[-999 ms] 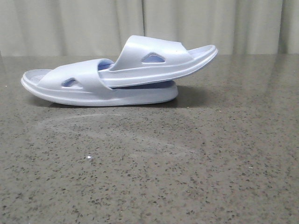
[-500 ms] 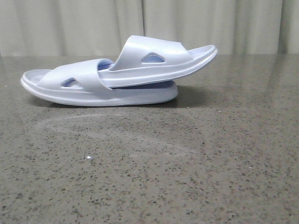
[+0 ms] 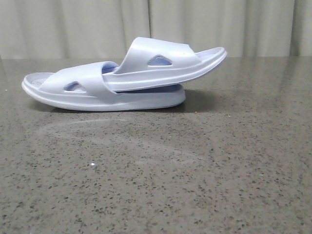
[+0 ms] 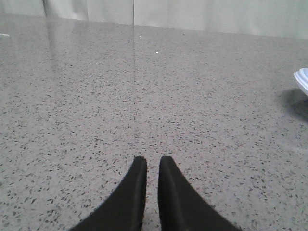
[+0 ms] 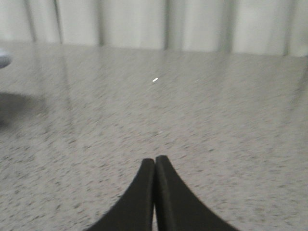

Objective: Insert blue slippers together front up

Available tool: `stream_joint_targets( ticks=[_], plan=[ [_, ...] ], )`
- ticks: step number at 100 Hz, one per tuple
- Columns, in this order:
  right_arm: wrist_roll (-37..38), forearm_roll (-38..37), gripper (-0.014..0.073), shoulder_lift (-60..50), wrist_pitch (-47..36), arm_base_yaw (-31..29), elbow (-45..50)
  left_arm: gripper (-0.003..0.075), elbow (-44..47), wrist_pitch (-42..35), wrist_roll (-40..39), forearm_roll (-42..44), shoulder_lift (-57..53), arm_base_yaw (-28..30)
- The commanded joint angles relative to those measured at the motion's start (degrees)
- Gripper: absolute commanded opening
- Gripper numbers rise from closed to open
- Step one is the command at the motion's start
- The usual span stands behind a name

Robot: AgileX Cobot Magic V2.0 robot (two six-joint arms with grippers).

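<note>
On the speckled table (image 3: 195, 185), the blue slippers (image 3: 124, 78) are already nested, the upper one tucked under the lower one's strap. Both arms are best kept well clear of them: the left gripper (image 4: 148, 166) is nearly closed, the right gripper (image 5: 155, 166) pressed together, both empty. Nothing has shifted since the earlier frames.

Pair of pale lavender-blue moulded foam slide slippers (image 3: 124, 78), nested: lower one flat on the counter, upper one tucked under its strap, tilted up toward the right.
</note>
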Motion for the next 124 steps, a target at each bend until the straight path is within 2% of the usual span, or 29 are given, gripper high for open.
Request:
stream_joint_targets(
  ticks=[1,21,124],
  plan=[
    [0.4,-1.0,-0.0078,-3.0,-2.0,-3.0,1.2,0.0015,0.6,-3.9,-0.2,-0.6,-1.7,0.2],
    [0.4,-1.0,-0.0078,-10.6,6.4,-5.2,1.2,0.0015,0.6,-3.9,-0.2,-0.6,-1.7,0.2],
    [0.4,-0.8,-0.0078,-10.3,8.1,-5.2,1.2,0.0015,0.6,-3.9,-0.2,-0.6,-1.7,0.2]
  ],
)
